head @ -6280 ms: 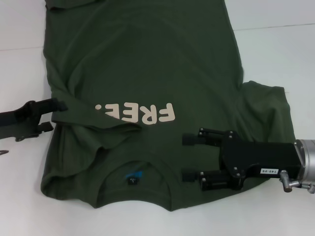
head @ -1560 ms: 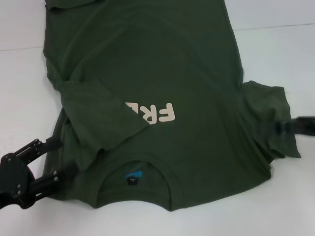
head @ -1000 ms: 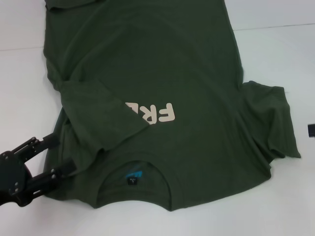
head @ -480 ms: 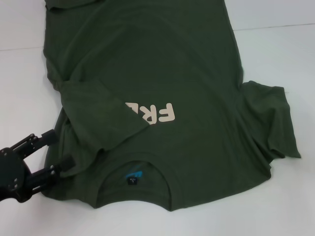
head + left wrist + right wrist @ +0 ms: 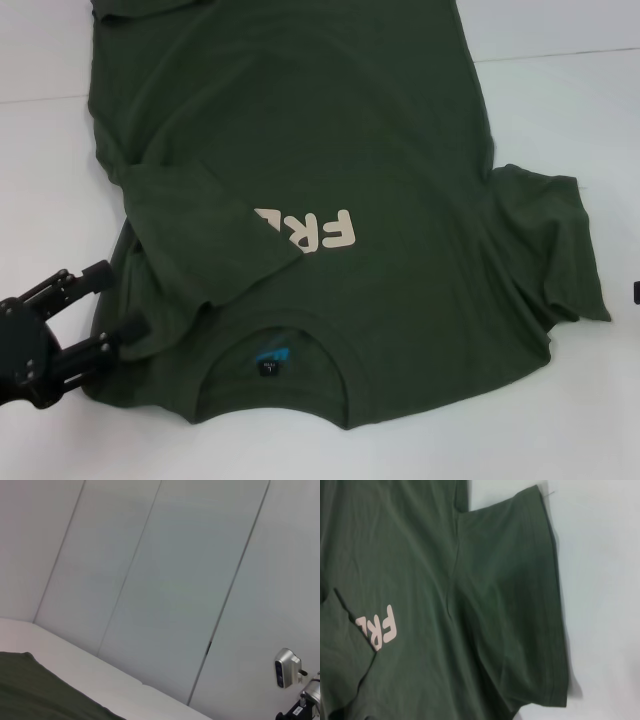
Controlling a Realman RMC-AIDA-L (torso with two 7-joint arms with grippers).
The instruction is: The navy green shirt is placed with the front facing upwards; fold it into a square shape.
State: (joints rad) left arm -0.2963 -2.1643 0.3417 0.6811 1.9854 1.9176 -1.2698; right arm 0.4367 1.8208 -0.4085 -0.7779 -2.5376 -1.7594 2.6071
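The navy green shirt (image 5: 330, 150) lies front up on the white table (image 5: 560, 110), collar with the blue label (image 5: 272, 358) nearest me. Its left sleeve (image 5: 200, 240) is folded in over the chest and covers part of the cream print (image 5: 318, 232), which reads "FRE". Its right sleeve (image 5: 550, 245) lies spread out flat; the right wrist view shows this sleeve (image 5: 520, 605) and the print (image 5: 380, 627). My left gripper (image 5: 112, 302) is open and empty at the shirt's near left shoulder edge. Only a dark sliver of my right gripper (image 5: 636, 292) shows at the right edge.
White table surface surrounds the shirt on the left, right and near sides. The shirt's hem runs out of the head view at the far edge. The left wrist view shows a shirt corner (image 5: 30, 690), wall panels and my right arm's wrist (image 5: 307, 704).
The left sleeve was folded further in over the print. My right gripper left the chest and withdrew past the right edge. My left gripper rose and moved nearer me, to the shoulder.
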